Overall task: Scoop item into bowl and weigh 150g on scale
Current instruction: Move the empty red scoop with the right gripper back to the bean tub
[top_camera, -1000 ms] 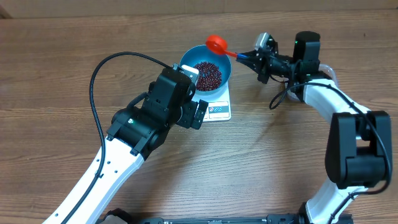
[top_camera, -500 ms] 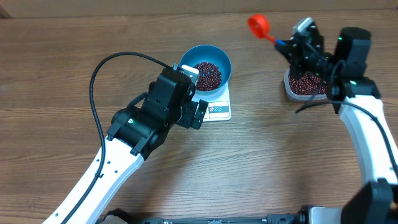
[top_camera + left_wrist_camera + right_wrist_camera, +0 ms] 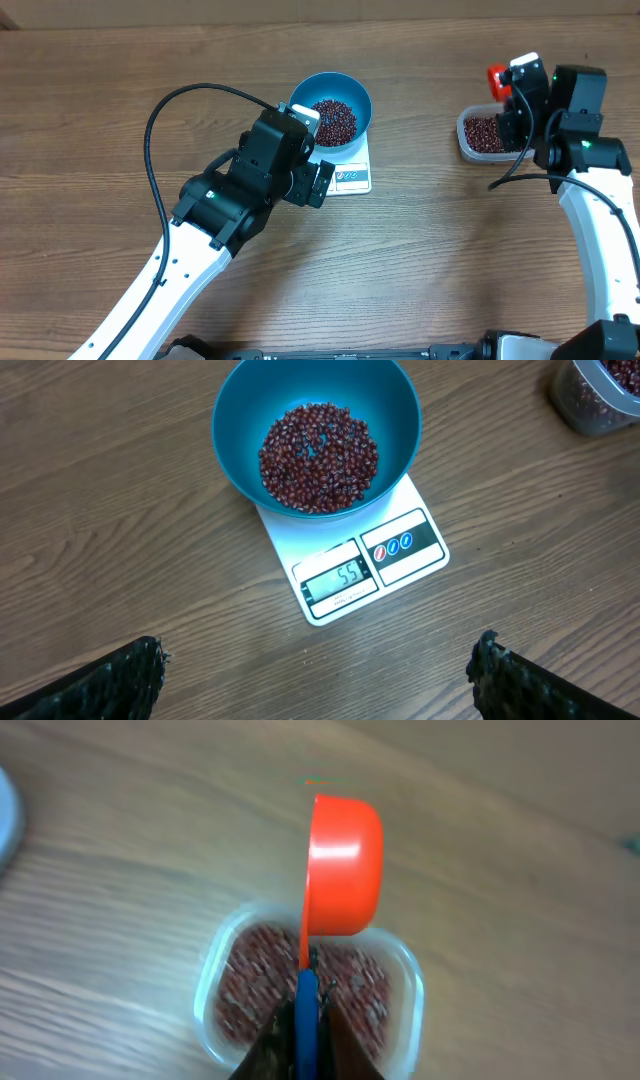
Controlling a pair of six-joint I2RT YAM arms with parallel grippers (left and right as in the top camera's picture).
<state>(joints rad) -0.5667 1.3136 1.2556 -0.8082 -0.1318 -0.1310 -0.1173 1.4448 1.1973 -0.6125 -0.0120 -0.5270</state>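
Right gripper (image 3: 305,1020) pinching the red scoop (image 3: 343,870) above the clear tub (image 3: 405,985), left wrist view alone showing the scale (image 3: 395,550) reading 55, left gripper (image 3: 320,685) hanging spread wide.

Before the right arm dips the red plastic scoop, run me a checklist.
1. Round bright-blue bowl sits on flat white kitchen scale: ok.
2. Target weight reached: not ok, display shows 55.
3. Right gripper shut on red plastic scoop by its blue handle: ok.
4. Scoop over far rim of clear plastic tub holding dark red beans: ok.
5. Scoop empty: cannot tell.
6. Left gripper open, apart from bowl: ok.
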